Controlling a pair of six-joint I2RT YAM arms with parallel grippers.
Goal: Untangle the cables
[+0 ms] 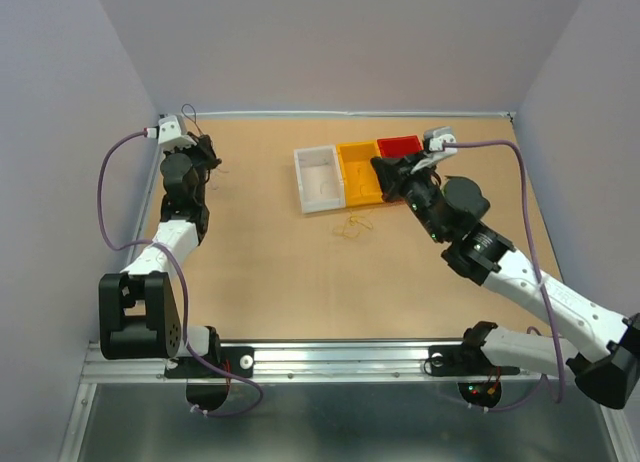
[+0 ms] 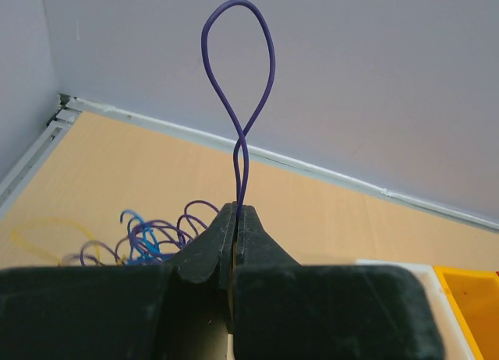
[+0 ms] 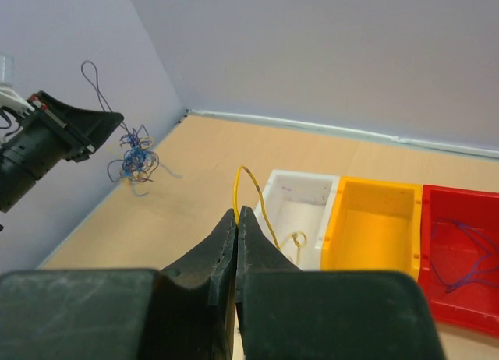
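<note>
We find the left gripper (image 2: 236, 212) clenched on a purple cable (image 2: 238, 165), with the tangle (image 3: 136, 157) beside it at far left. The right gripper (image 3: 237, 213) pinches a yellow cable (image 3: 236, 188) near the white bin (image 3: 304, 176). We judge the wires light, springy and slippery, so pinch them on a loop.

Overhead view from behind; wrist views low, both showing white bin (image 3: 304, 192).

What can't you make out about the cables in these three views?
- Left wrist: the tangle is partly hidden behind the left gripper.
- Right wrist: the yellow cable vanishes behind the right gripper; the edge crops the red bin.
- Top: the loose strands are too thin to separate.
</note>
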